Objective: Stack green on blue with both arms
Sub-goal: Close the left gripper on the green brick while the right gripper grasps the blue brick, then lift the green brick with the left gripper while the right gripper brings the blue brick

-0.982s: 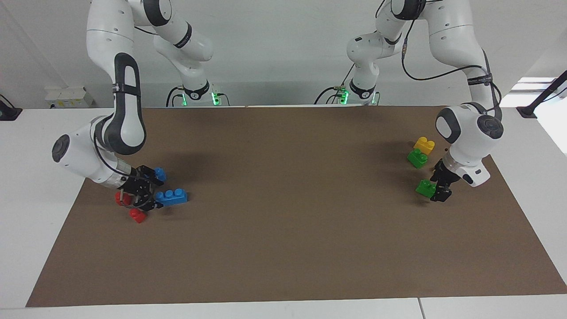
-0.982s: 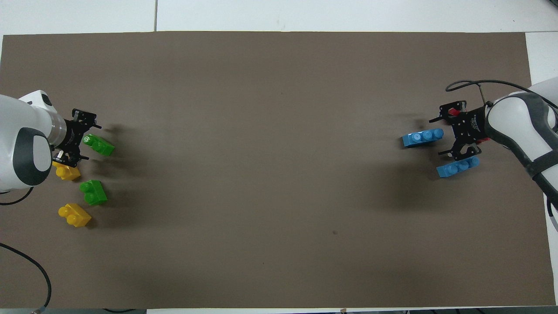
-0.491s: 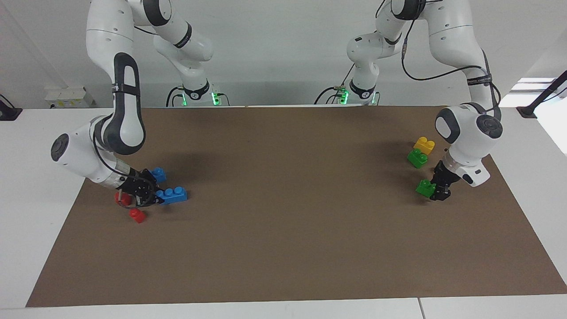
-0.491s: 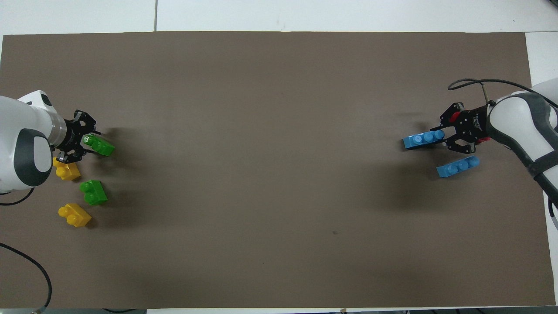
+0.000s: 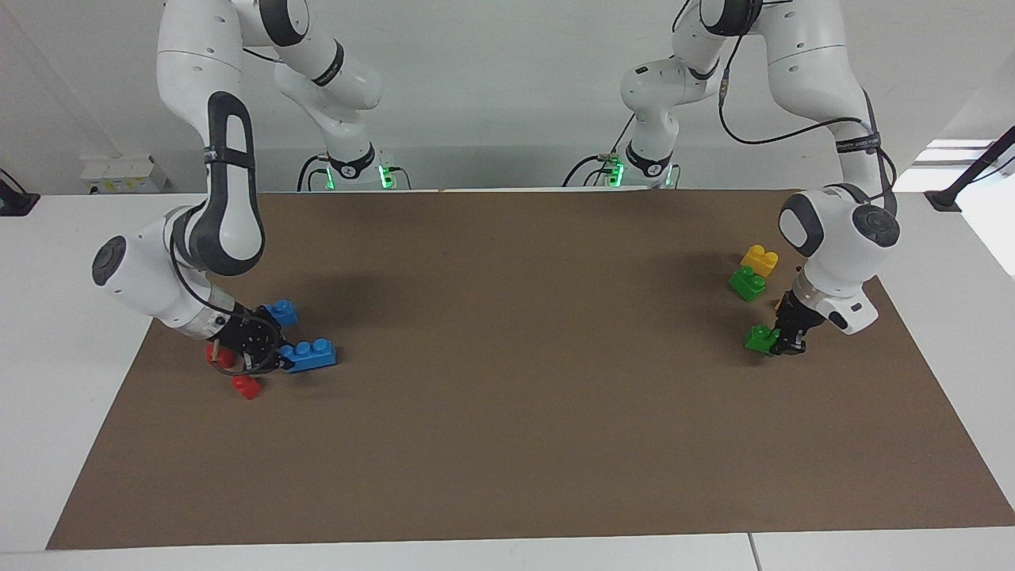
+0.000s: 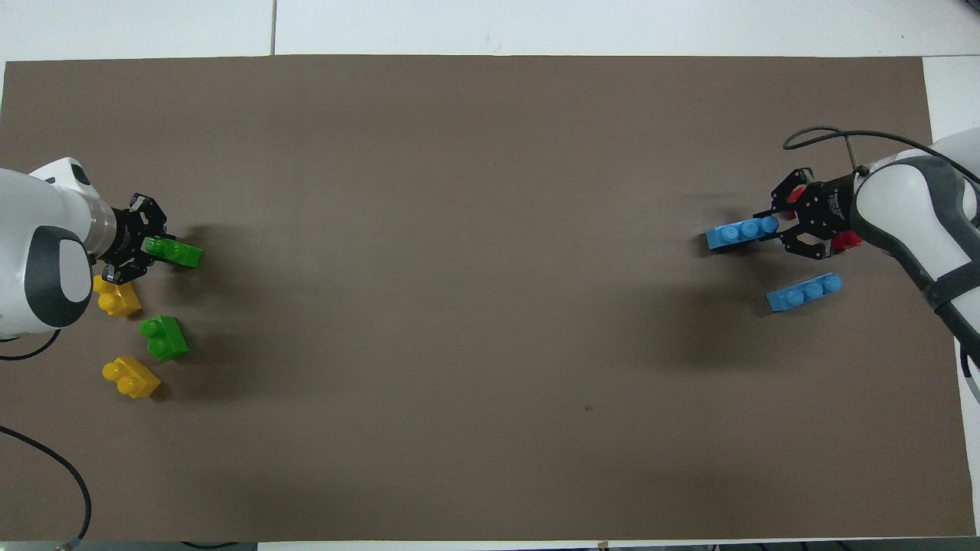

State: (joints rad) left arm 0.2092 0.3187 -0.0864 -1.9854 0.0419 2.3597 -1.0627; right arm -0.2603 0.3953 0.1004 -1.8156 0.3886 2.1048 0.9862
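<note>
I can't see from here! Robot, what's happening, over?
Left gripper shut on green brick. Right gripper shut on blue brick. Both bricks low at the mat. Middle unobstructed.

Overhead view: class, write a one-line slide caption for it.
Left hand grips a green brick; right hand grips a blue brick.

glossy plastic green brick, matt brown mat

Green 2-stud brick gripped by left gripper at left arm's end of mat. Blue 3-stud brick gripped at one end by right gripper, right arm's end.
</note>
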